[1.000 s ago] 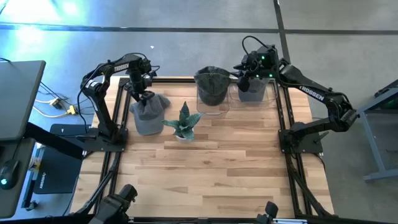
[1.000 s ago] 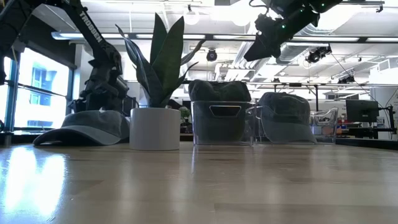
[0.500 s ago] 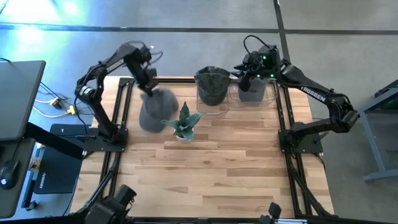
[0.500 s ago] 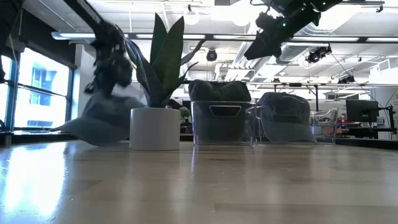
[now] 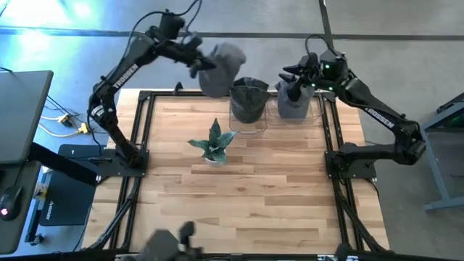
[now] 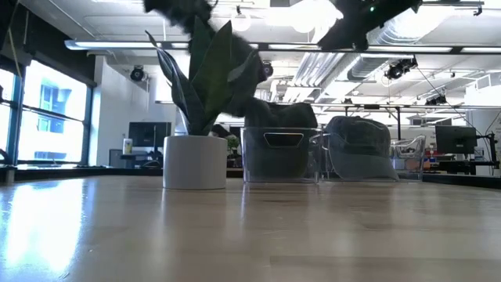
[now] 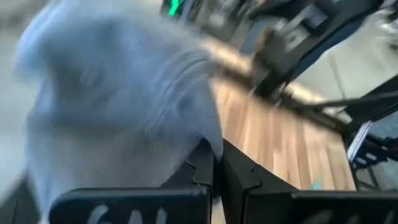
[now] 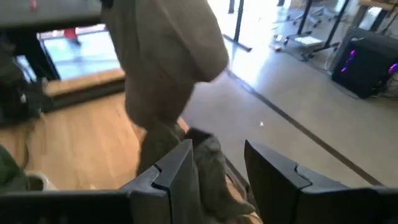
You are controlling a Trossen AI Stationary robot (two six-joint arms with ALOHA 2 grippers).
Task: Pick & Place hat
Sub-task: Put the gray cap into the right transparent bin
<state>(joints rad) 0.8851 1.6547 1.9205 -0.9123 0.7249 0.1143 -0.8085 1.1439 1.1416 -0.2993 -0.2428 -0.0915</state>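
Hat (image 5: pixel 221 67), grey and soft, hangs crumpled from the left gripper's (image 5: pixel 201 64) closed fingers.

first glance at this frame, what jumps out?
The left gripper, shut on a grey hat, holds it in the air at the table's far edge, just left of the clear bin holding a dark hat. The right gripper hovers over the second bin. A potted plant stands mid-table.
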